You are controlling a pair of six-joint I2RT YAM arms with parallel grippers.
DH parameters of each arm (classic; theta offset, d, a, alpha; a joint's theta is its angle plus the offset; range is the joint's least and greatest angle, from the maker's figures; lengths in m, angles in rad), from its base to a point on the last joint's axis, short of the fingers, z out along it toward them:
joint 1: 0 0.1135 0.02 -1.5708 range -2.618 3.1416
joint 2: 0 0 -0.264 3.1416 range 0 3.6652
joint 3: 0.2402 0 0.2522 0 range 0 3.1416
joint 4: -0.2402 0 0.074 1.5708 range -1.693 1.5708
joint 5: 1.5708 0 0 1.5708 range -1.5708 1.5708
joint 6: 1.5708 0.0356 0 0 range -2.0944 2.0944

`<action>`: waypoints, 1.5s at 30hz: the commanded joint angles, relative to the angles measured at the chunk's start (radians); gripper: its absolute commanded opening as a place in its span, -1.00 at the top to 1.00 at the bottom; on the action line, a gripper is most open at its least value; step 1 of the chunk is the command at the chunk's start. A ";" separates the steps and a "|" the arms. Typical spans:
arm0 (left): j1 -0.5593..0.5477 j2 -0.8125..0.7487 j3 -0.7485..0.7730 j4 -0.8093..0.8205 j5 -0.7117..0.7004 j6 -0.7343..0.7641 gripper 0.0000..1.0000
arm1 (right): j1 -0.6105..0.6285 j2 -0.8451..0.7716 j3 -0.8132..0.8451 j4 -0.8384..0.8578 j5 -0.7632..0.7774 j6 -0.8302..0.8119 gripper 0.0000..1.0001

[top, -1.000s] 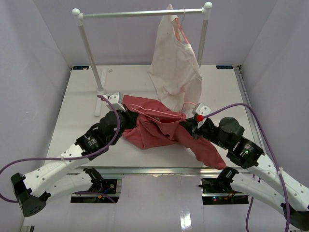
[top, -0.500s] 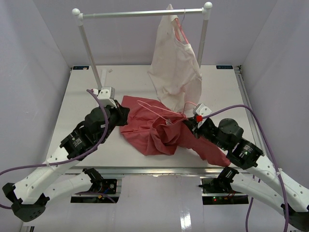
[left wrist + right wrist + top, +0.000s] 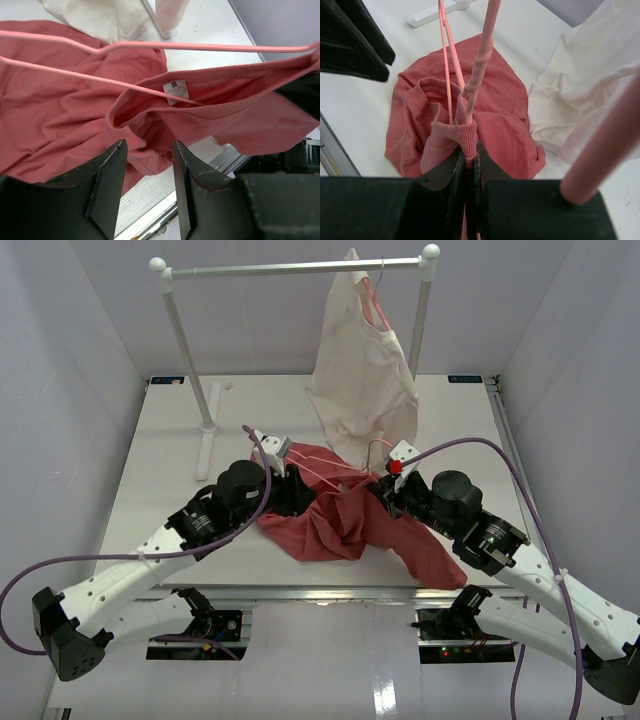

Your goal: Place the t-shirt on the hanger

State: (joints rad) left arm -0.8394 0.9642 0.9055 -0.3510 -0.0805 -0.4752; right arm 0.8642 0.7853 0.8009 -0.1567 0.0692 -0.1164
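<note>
The left gripper (image 3: 149, 145) stood with jaws apart, empty, nearest the labelled neck hole of the t-shirt (image 3: 65, 115). It lay heaped on the table (image 3: 170, 440) between the 2 arms, the hanger (image 3: 200, 46) crosswise over it. The right gripper (image 3: 470, 150) pinched the collar rib beside the hanger's neck.

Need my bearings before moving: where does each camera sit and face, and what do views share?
Top: above and behind the robot, looking down on table, rack and t-shirt; left arm and right arm show.
Left wrist: on the left arm, looking past its open left tool at t-shirt collar and hanger.
Right wrist: on the right arm, looking along its shut right tool, clamped on the collar.
Shared: all three show t-shirt, hanger and cream garment.
</note>
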 commanded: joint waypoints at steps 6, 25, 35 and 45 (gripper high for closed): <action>0.000 0.112 -0.046 0.078 -0.039 -0.056 -0.04 | 0.001 -0.012 0.035 0.095 0.011 0.037 0.84; 0.000 0.190 -0.032 0.012 -0.262 -0.082 0.00 | 0.002 -0.084 0.050 0.064 -0.012 0.038 0.85; 0.003 0.144 -0.037 -0.033 -0.357 -0.064 0.89 | 0.002 -0.088 0.034 0.062 0.014 0.028 0.84; 0.079 -0.018 -0.002 -0.070 -0.310 0.010 1.00 | 0.001 -0.194 -0.048 0.088 0.004 -0.064 0.84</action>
State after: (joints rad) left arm -0.8185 1.0204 0.8567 -0.3670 -0.3763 -0.5076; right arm 0.8646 0.6729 0.7883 -0.1535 0.0597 -0.1114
